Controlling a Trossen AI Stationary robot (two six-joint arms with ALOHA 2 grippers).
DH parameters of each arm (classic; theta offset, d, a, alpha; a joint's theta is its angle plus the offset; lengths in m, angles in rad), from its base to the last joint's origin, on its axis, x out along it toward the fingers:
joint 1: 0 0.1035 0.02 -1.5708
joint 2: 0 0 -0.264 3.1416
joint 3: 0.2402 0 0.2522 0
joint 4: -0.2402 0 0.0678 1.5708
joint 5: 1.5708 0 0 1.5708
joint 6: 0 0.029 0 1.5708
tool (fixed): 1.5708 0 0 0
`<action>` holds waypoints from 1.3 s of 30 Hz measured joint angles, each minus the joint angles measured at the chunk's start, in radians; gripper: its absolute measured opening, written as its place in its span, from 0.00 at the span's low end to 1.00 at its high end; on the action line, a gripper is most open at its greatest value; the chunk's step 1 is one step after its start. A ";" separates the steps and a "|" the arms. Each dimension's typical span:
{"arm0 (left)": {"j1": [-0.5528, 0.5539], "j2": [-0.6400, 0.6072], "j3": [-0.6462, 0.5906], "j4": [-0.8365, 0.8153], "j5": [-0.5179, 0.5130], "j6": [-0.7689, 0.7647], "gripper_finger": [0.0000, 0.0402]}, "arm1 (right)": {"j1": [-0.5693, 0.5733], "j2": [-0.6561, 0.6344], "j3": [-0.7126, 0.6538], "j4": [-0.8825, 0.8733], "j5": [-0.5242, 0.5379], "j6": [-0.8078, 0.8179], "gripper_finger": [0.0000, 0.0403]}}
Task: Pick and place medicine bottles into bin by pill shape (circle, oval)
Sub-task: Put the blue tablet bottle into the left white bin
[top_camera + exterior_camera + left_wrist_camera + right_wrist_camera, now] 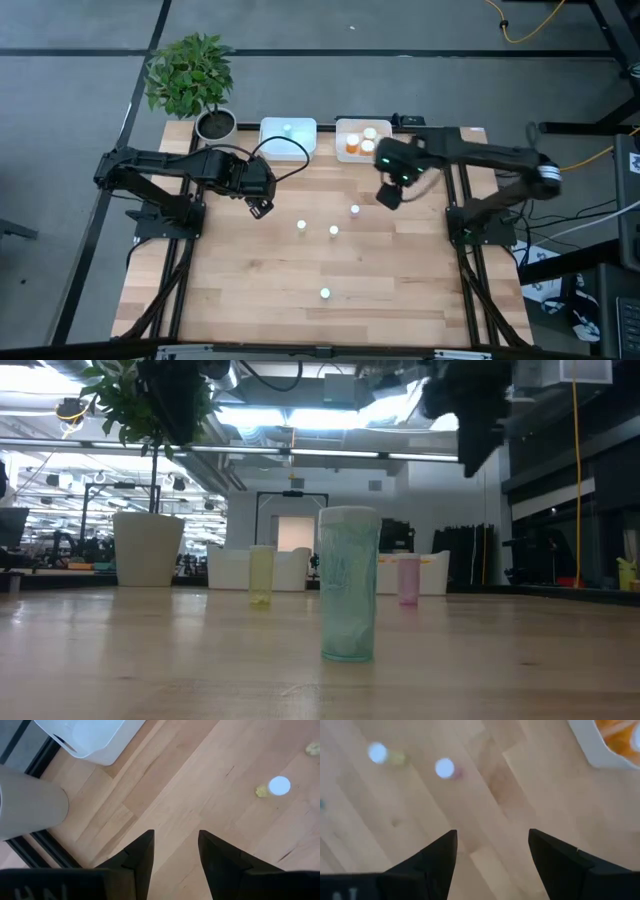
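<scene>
Several small white-capped medicine bottles stand upright on the wooden table: some at mid-table (pixel 301 226) (pixel 334 231), one of them pinkish, and a pale green one (pixel 325 293) nearer the front, large in the low view (pixel 349 584). My left gripper (pixel 262 207) is open and empty above the table, left of the bottles; its wrist view (pixel 175 850) shows a yellowish bottle (pixel 279 785) ahead. My right gripper (pixel 388 195) is open and empty, raised to the right of the pinkish bottle (pixel 444 768); its fingers show in its own wrist view (pixel 492 855).
Two white bins stand at the far edge: the left one (pixel 288 138) holds one small bottle, the right one (pixel 362 140) holds orange bottles. A plant in a white pot (pixel 215 124) stands at the far left. Bare table lies toward the near edge.
</scene>
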 joint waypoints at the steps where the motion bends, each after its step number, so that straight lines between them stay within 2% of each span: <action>1: 0.000 0.000 0.000 0.000 0.000 0.003 0.37 | 0.014 -0.056 -0.061 0.056 -0.002 0.036 0.61; 6: 0.000 0.000 0.000 0.000 0.000 0.003 0.37 | 0.086 -0.319 -0.333 0.301 -0.040 0.225 0.61; 11: 0.000 0.000 0.000 0.001 0.000 0.003 0.37 | 0.143 -0.498 -0.504 0.514 -0.094 0.432 0.61; 15: -0.002 0.000 0.000 0.001 0.022 -0.001 0.37 | 0.193 -0.559 -0.568 0.614 -0.096 0.521 0.61; 22: -0.051 0.000 -0.006 0.059 0.133 0.009 0.37 | 0.276 -0.552 -0.582 0.614 -0.056 0.617 0.61; 27: -0.128 0.006 -0.007 0.179 0.249 0.028 0.37 | 0.308 -0.549 -0.582 0.614 -0.052 0.588 0.61; 30: -0.203 0.015 -0.007 0.308 0.277 0.022 0.37 | 0.314 -0.549 -0.582 0.603 -0.054 0.514 0.61; 35: -0.327 0.092 -0.007 0.638 0.220 0.022 0.36 | 0.313 -0.549 -0.582 0.571 -0.062 0.332 0.61; 39: -0.384 0.205 -0.007 0.871 0.159 0.022 0.37 | 0.313 -0.549 -0.582 0.513 -0.130 0.246 0.61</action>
